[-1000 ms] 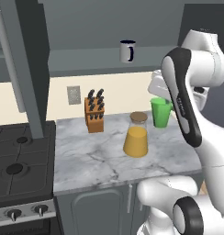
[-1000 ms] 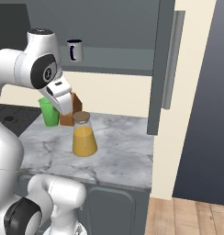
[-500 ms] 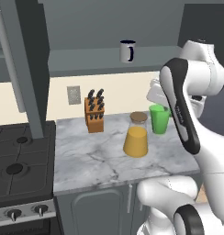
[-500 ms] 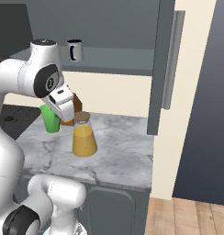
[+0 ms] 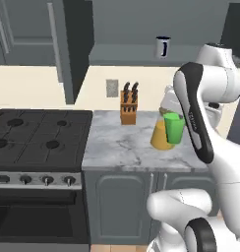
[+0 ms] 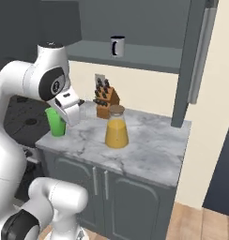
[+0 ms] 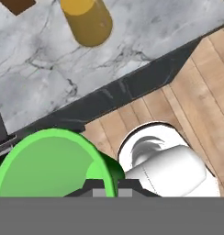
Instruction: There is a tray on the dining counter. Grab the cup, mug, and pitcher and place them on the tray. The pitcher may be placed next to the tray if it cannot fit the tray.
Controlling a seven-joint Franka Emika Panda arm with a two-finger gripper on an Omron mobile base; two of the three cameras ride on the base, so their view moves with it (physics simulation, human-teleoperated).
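Observation:
My gripper (image 6: 65, 114) is shut on the rim of the bright green cup (image 6: 56, 123), holding it upright in the air near the front of the short marble counter (image 6: 149, 150). The cup (image 5: 174, 129) partly covers the pitcher (image 5: 159, 138) in the left base view. In the hand view the cup (image 7: 45, 165) sits at my gripper (image 7: 107, 190). The pitcher (image 6: 116, 127), glass with orange liquid and a brown lid, stands on the counter; its body (image 7: 86, 18) also appears in the hand view. The mug (image 5: 163, 47) (image 6: 117, 46) sits on a high shelf. The tray and dining counter are out of view.
A wooden knife block (image 5: 128, 109) (image 6: 106, 98) stands at the back of the counter by the wall. A black stove (image 5: 33, 142) adjoins the counter on the left. Grey cabinets hang overhead. Wooden floor (image 7: 196, 82) lies beyond the counter's front edge.
The whole picture has shifted, so the base has moved. The cup stays in my shut gripper and has come lower and toward the counter's front, now in front of the pitcher.

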